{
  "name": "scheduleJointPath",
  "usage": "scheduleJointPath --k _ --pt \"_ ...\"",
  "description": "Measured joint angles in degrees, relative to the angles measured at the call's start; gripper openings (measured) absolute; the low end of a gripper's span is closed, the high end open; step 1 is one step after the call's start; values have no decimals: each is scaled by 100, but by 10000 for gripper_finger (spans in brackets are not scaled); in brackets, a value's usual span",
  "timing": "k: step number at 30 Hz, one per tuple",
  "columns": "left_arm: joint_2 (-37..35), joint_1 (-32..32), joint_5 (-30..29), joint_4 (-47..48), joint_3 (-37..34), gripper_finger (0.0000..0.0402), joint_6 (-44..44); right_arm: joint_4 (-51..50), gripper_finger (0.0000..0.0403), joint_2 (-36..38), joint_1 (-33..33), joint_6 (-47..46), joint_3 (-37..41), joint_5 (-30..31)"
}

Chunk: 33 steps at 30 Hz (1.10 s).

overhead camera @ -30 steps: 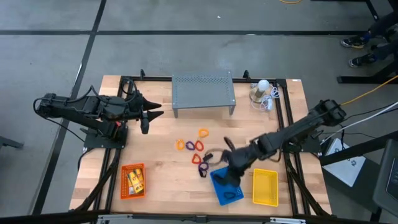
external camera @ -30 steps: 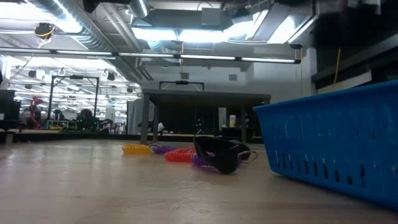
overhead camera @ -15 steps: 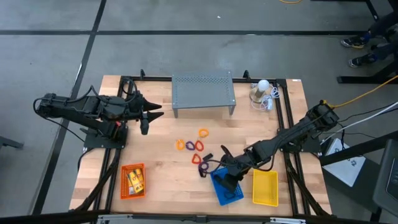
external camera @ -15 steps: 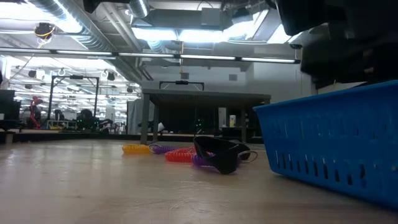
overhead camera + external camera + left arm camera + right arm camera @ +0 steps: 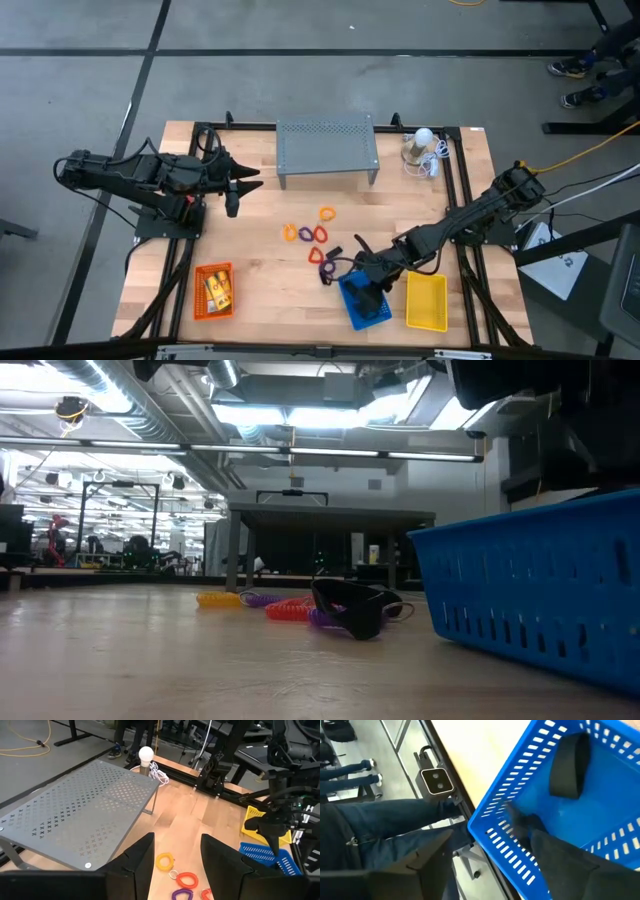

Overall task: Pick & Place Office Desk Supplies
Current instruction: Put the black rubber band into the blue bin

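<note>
**Right gripper spread over the blue basket**

Wooden boards make up the table (image 5: pixel 260 260), which stands on a grey concrete floor; the low view looks past it into a workshop hall lit by ceiling lamps. At the table's far edge stand a grey perforated shelf (image 5: pixel 327 148) and a white bulb (image 5: pixel 424 137) with its cord.

Over the blue basket (image 5: pixel 352 312) at the near edge hangs the right gripper (image 5: pixel 368 297), its fingers spread apart and holding nothing. In the right wrist view a black clip (image 5: pixel 568 766) lies on the basket's floor. Just beside this basket, toward the right arm's side, sits a yellow basket (image 5: pixel 426 300).

Orange and purple loops (image 5: pixel 308 234) lie scattered mid-table, and a dark clip-like piece (image 5: pixel 350 608) rests among them, near the blue basket. An orange basket (image 5: pixel 212 291) on the left side holds yellow-orange packets (image 5: pixel 219 288).

Above the table's left edge waits the left gripper (image 5: pixel 240 186), its fingers parted and empty.
</note>
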<state>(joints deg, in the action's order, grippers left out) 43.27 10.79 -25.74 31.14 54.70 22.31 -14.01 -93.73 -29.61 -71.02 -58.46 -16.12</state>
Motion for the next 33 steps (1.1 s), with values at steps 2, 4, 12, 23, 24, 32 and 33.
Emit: scheduleJointPath --k 2,4,12,23,24,32,33 --pt "0 -2 -2 0 0 155 0 44 288 2 0 30 0 -37" --pt "0 0 -4 0 -1 155 2 39 296 2 4 97 0 -43" --pt "0 -1 -9 0 0 155 28 36 292 4 196 697 0 200" --pt "0 -1 4 0 0 155 150 -112 277 7 1084 2130 -302 699" --pt "0 -2 4 0 0 155 153 -242 277 11 1162 2362 -391 770" --pt "0 -1 -44 2 0 155 159 -1373 277 10 1585 3977 -804 1379" --pt "0 -1 -46 2 0 155 167 -1443 277 9 1610 4125 -804 1410"
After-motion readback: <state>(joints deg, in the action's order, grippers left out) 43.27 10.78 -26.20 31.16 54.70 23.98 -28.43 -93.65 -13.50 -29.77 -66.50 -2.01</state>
